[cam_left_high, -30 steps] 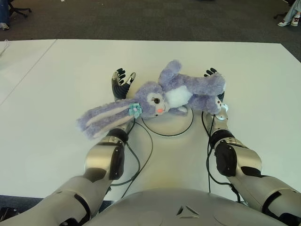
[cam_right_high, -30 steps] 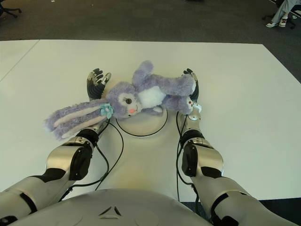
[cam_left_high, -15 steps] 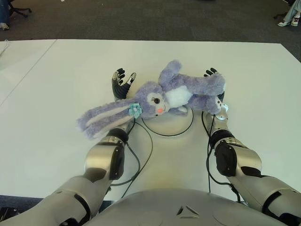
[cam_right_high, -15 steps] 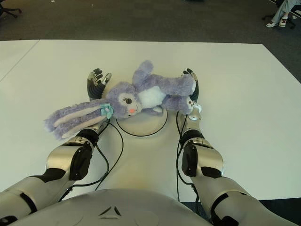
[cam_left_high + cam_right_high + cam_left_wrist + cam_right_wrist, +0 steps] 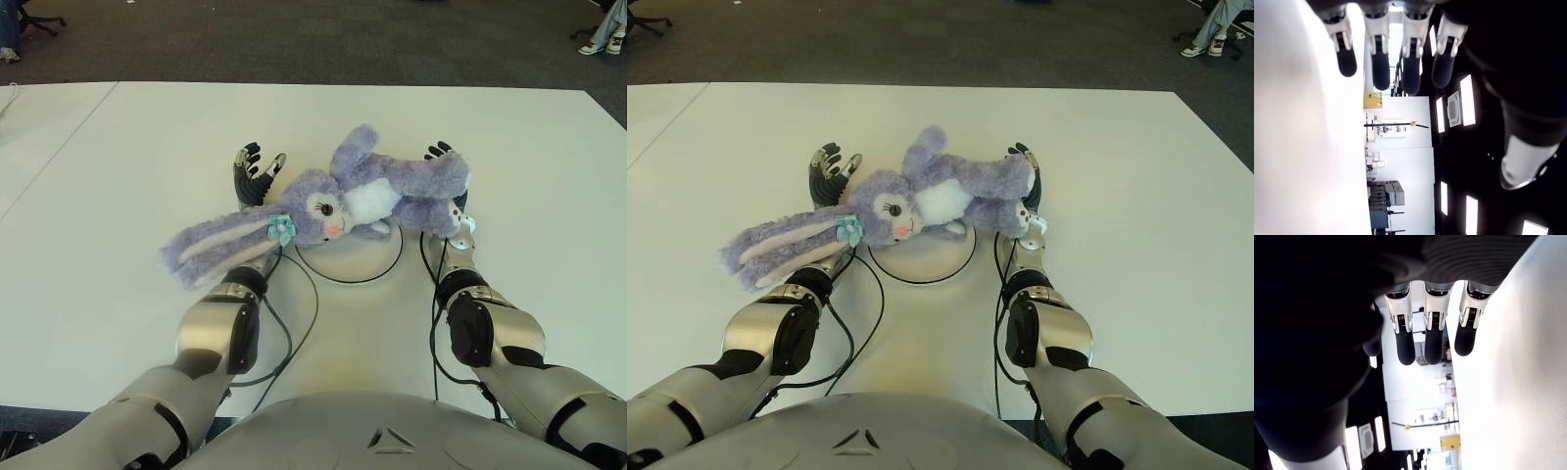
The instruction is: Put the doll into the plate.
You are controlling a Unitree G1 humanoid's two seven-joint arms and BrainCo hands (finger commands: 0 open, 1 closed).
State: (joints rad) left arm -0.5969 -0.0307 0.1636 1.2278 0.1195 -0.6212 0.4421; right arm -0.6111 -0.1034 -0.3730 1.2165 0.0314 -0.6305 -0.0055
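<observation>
A white plate (image 5: 351, 262) sits on the worktop (image 5: 118, 176) just ahead of the robot. The purple bunny doll (image 5: 338, 201) lies across the plate's far edge, its ears trailing off past the plate's left side. Behind the doll's head the left hand (image 5: 252, 171) shows, fingers (image 5: 1380, 68) straight, gripping nothing. By the doll's legs, the right hand (image 5: 441, 157) likewise has extended fingers (image 5: 1405, 340).

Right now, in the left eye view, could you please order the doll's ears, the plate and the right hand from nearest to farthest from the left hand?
1. The doll's ears: draped over the left hand's wrist, on the robot's left.
2. The plate: centre, under the doll's body.
3. The right hand: far side of the doll, on the robot's right.
</observation>
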